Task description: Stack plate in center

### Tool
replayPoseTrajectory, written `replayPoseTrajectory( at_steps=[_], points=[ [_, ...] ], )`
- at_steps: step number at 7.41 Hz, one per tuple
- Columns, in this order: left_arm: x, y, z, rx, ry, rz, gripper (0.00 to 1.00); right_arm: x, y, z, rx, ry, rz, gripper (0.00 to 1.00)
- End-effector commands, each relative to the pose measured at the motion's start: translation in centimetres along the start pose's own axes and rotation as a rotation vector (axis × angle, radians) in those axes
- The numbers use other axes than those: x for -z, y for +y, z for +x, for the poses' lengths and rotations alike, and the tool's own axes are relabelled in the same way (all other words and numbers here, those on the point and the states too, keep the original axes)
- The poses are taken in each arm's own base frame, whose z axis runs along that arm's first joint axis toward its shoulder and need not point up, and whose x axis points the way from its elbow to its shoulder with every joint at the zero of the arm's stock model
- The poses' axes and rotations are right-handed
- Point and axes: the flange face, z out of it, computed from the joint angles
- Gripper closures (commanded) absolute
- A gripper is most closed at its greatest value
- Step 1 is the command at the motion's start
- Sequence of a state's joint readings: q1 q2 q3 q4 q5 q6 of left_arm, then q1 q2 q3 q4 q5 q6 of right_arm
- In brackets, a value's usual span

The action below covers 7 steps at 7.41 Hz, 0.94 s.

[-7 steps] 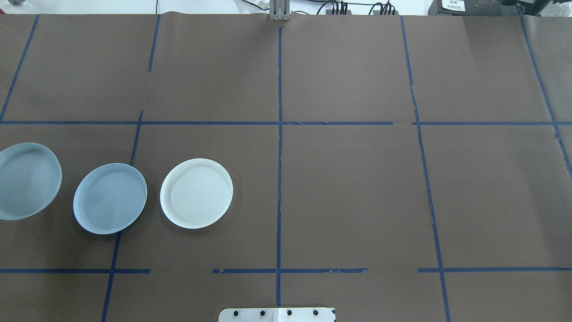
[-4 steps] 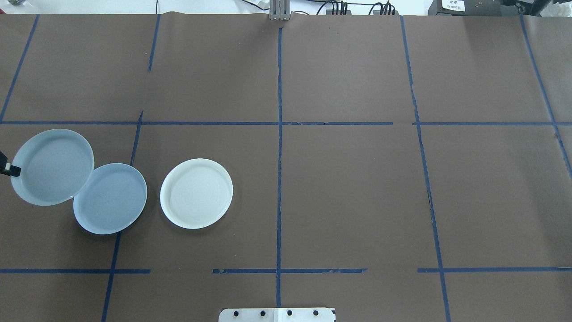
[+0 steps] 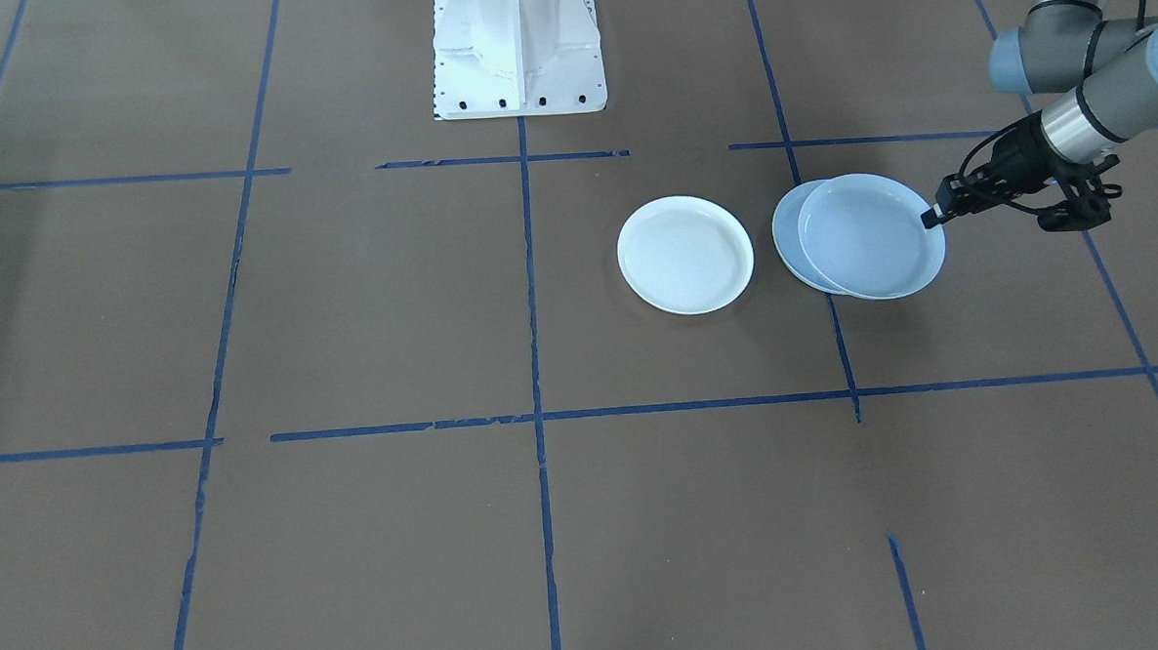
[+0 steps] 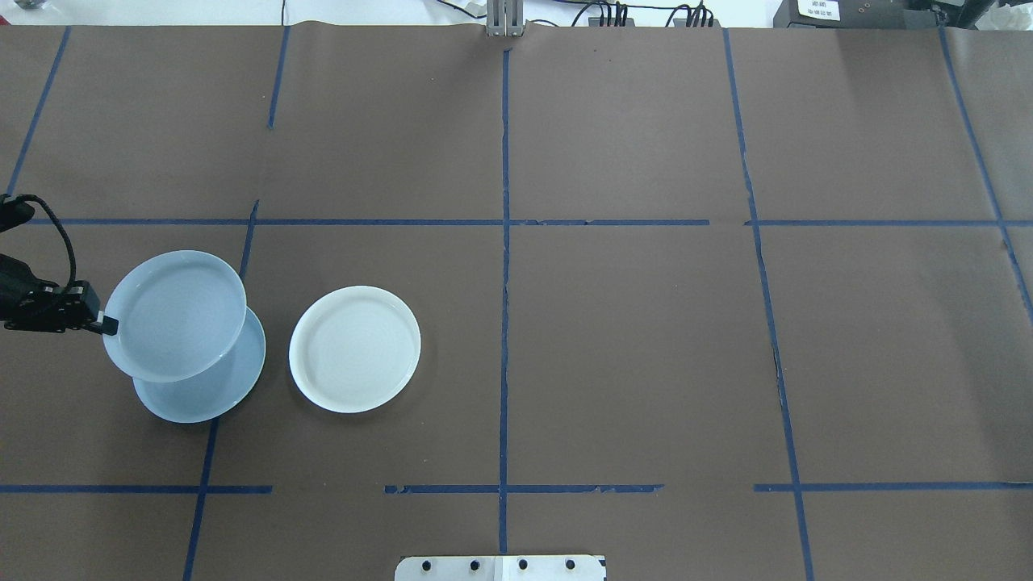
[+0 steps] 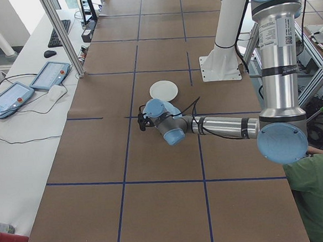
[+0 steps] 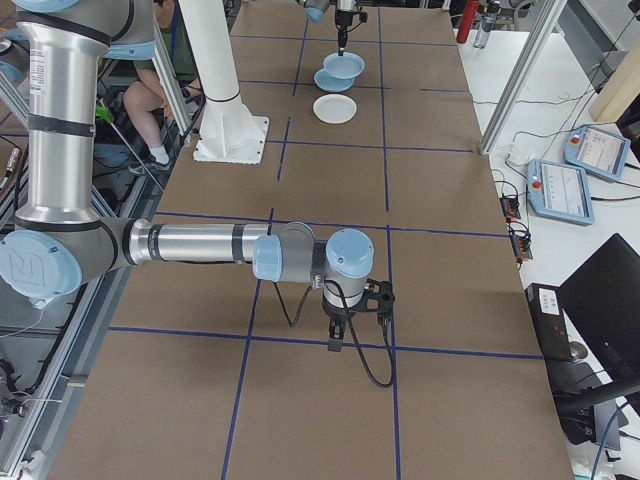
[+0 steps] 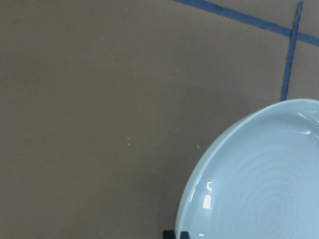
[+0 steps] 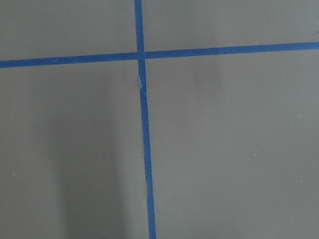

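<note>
My left gripper (image 4: 105,325) (image 3: 929,218) is shut on the rim of a pale blue ringed plate (image 4: 173,315) (image 3: 868,237) (image 7: 264,184) and holds it level in the air. The plate hangs over most of the center plate (image 4: 214,394) (image 3: 783,233), a smooth blue-grey plate flat on the table, and is offset toward the far side. A white plate (image 4: 355,349) (image 3: 685,254) lies beside them toward the table's middle. My right gripper (image 6: 335,345) points down over the brown paper far off on the other side; I cannot tell whether it is open or shut.
Brown paper with blue tape lines (image 4: 505,323) covers the table. The robot's white base (image 3: 518,44) stands at the near edge. Tablets (image 5: 50,74) and cables lie on the white bench beyond the table. A person in green (image 5: 319,198) sits by the left arm's base.
The ringed plate has travelled right from the table's left edge until it overlaps the center plate. My left gripper has come into the overhead view with it.
</note>
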<state>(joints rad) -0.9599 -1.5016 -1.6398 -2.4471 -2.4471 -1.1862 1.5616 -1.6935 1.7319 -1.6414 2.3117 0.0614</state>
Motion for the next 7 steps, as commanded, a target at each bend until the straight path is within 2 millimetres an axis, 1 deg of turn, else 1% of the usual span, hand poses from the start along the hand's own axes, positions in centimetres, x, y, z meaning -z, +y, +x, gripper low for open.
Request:
replayPoseTrajectory(
  at_steps=[1, 2, 3, 4, 5, 7],
  points=[
    [-1.8, 0.4, 0.8, 0.008, -0.011, -0.002, 1.00, 0.0, 0.0, 0.0, 0.000, 0.000, 0.000, 0.00],
    [-1.8, 0.5, 0.7, 0.006, -0.014, -0.002, 0.98, 0.0, 0.0, 0.0, 0.000, 0.000, 0.000, 0.00],
    [-1.8, 0.6, 0.2, 0.006, -0.017, -0.005, 0.94, 0.0, 0.0, 0.1, -0.001, 0.000, 0.001, 0.00],
    [-1.6, 1.3, -0.6, -0.002, -0.011, -0.004, 0.94, 0.0, 0.0, 0.0, 0.000, 0.000, 0.000, 0.00],
    [-1.4, 2.3, -2.2, -0.020, 0.004, -0.001, 0.94, 0.0, 0.0, 0.0, 0.000, 0.000, 0.000, 0.00],
    [-2.2, 2.7, -2.9, -0.018, 0.000, -0.016, 0.94, 0.0, 0.0, 0.0, 0.000, 0.000, 0.000, 0.00]
  ],
)
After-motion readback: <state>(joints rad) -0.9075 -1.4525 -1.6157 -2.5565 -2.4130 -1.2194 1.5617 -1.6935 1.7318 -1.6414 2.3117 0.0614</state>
